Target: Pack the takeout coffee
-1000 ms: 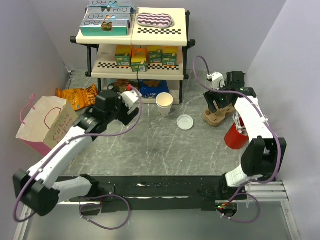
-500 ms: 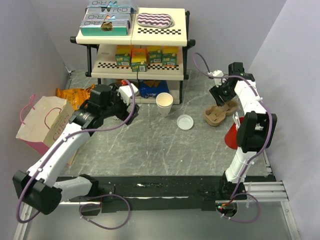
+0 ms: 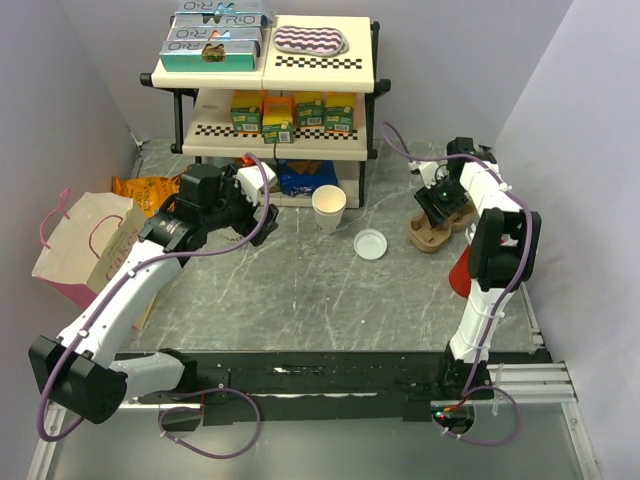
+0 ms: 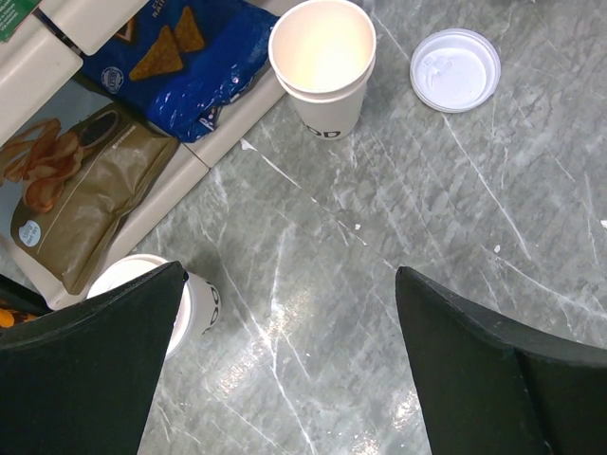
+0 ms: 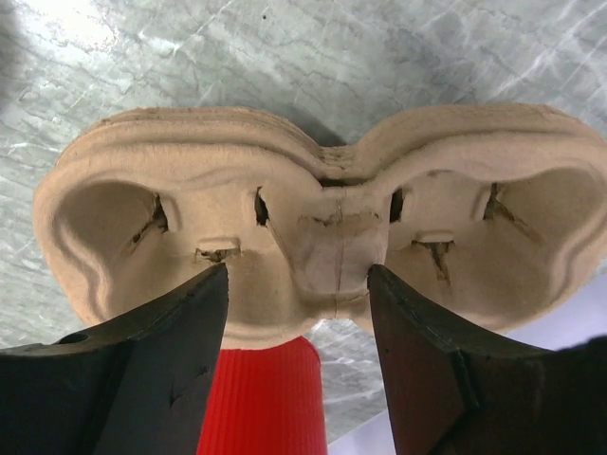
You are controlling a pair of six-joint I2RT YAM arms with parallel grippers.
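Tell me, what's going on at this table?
Two robot arms are getting a takeout coffee ready to pack. The right end effector hangs just over a cardboard cup carrier, jaws apart on either side of its middle, not closed on it. The left end effector is wide open and holds nothing. It hovers near the lidded coffee cup by the shelf. A stack of open cups and a loose lid sit nearby, untouched.
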